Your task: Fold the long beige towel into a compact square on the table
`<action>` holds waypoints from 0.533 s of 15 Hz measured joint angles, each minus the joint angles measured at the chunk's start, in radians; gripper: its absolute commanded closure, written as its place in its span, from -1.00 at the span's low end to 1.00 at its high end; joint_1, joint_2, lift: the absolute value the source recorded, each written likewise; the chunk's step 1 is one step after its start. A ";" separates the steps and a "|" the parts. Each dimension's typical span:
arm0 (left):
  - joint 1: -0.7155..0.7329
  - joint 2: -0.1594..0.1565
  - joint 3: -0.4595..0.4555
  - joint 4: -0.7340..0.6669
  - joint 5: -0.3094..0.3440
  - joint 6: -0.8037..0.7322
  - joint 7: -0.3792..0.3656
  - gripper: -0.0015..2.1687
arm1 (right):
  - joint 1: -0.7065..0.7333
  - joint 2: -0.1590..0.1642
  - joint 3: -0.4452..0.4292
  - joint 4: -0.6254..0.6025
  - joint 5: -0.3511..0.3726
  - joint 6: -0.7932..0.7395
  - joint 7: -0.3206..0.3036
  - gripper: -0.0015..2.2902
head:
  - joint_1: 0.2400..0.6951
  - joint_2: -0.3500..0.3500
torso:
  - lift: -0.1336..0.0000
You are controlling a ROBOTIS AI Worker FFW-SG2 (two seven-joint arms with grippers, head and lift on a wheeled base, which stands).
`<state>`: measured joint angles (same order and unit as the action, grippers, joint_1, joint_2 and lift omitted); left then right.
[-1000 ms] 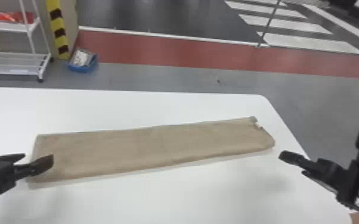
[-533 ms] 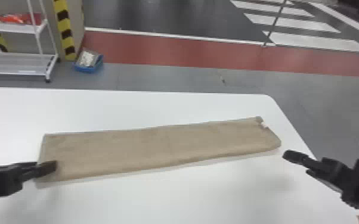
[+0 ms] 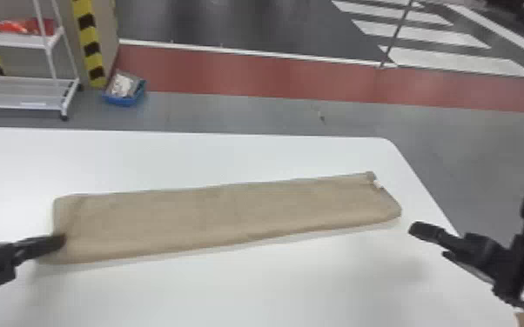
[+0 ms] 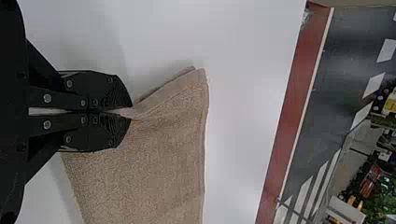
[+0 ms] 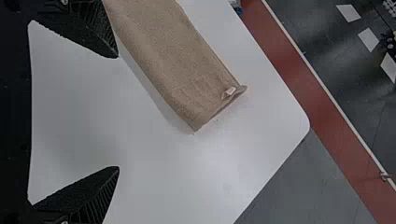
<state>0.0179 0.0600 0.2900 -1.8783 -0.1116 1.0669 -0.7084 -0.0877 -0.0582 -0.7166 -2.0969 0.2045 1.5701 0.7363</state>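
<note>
Stretching across the table (image 3: 248, 295), the towel (image 3: 222, 213) lay long and narrow in the head view, the left gripper (image 3: 60, 242) at its left end, the right gripper (image 3: 431, 242) near its right. The left wrist view had the left gripper (image 4: 125, 113) clamped on the towel, creased at the tips. The right wrist view had the right gripper (image 5: 117, 112) spread wide, holding nothing, and a tag (image 5: 230, 91) at the towel's end.

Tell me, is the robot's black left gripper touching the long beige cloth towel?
Touching. In the left wrist view, the left gripper pinches the edge of the towel between its two black fingers.
</note>
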 measured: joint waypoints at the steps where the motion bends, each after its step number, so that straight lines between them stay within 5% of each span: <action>1: 0.001 0.002 0.020 -0.019 0.003 0.003 -0.027 0.69 | 0.001 0.000 0.000 0.001 0.000 0.000 0.000 -0.99 | 1.00 -0.61 | -0.86; 4: 0.002 0.033 0.102 -0.053 0.010 0.020 -0.076 0.81 | 0.004 0.008 -0.001 0.007 -0.001 0.000 0.000 -0.99 | 1.00 -0.50 | -0.86; 8: -0.035 0.137 0.199 -0.023 0.026 0.014 -0.087 0.81 | 0.005 0.017 0.004 0.010 -0.001 0.000 0.000 -0.99 | 1.00 -0.17 | -0.86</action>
<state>-0.0171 0.1969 0.4888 -1.9013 -0.0858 1.0811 -0.7953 -0.0828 -0.0417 -0.7127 -2.0864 0.2037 1.5701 0.7363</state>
